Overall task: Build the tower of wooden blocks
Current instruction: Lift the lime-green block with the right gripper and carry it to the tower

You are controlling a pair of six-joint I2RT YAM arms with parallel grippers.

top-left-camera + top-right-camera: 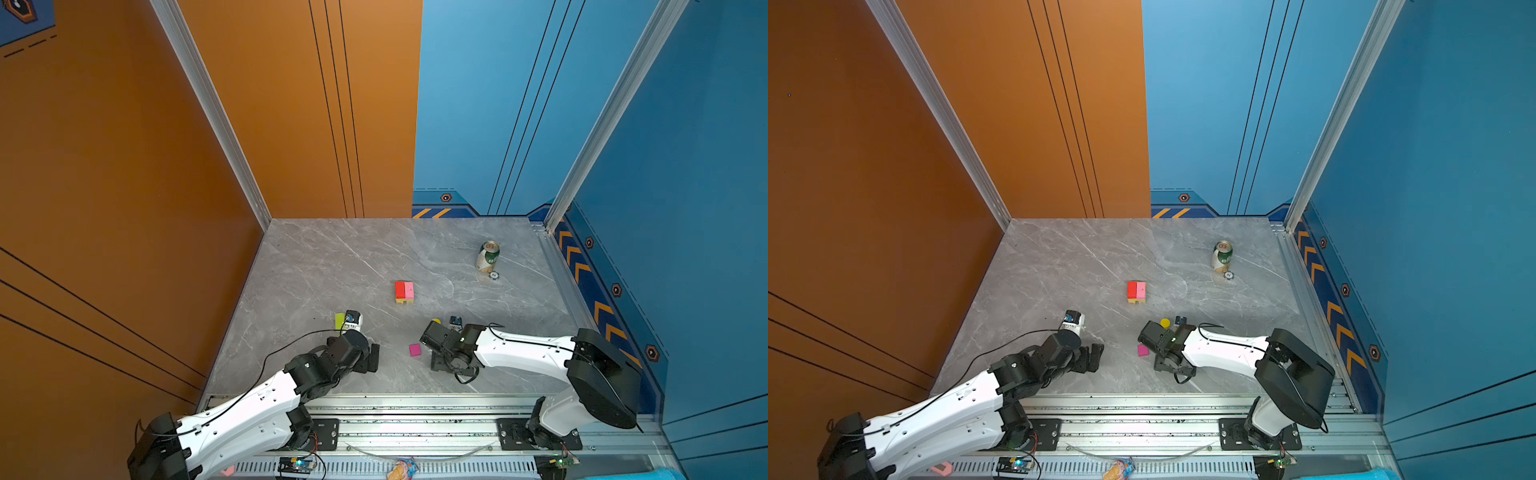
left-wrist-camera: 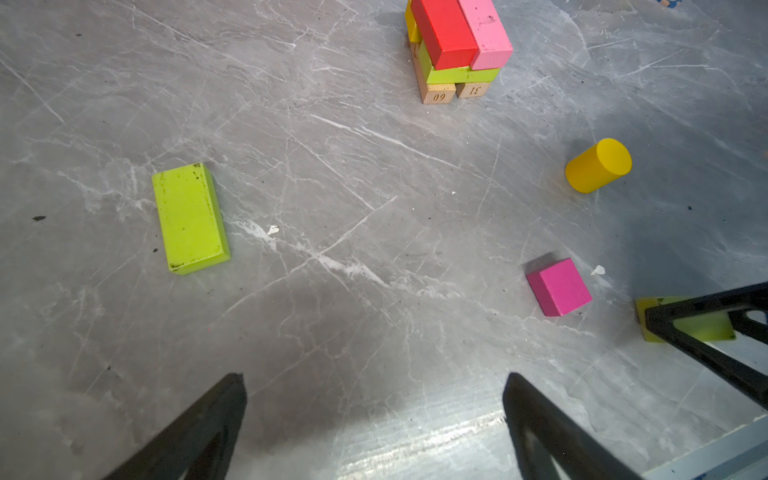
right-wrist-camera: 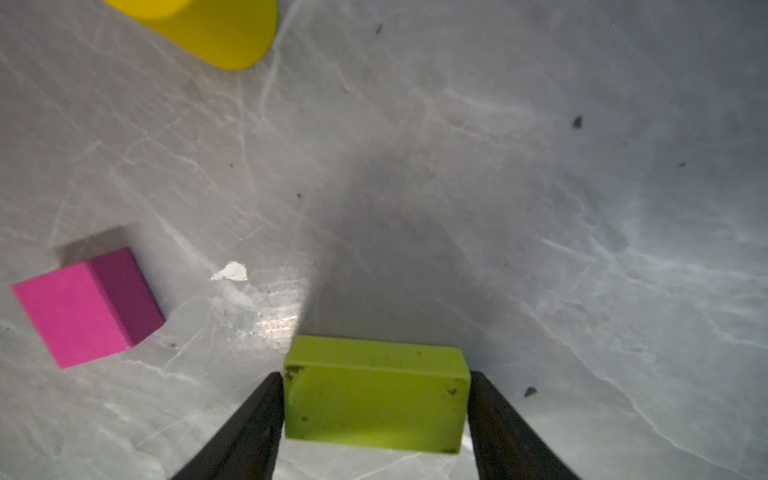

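The tower (image 1: 404,292) (image 1: 1136,291) stands mid-table: two tan bars lowest, lime-green and yellow blocks over them, red and pink blocks on top (image 2: 457,50). My right gripper (image 3: 376,374) (image 1: 435,365) is around a lime-green block (image 3: 376,399) (image 2: 700,329) low at the table surface. Beside it stand a magenta cube (image 3: 83,307) (image 1: 414,350) and a yellow cylinder (image 2: 598,165) (image 1: 1165,322). My left gripper (image 2: 374,376) (image 1: 372,357) is open and holds nothing. Another lime-green block (image 2: 190,218) (image 1: 339,320) lies flat beyond it.
A green-white can (image 1: 488,257) (image 1: 1222,257) stands at the back right with a small round chip (image 1: 493,275) at its foot. Orange and blue walls close in the table's left, back and right sides. A metal rail (image 1: 415,411) runs along the front edge.
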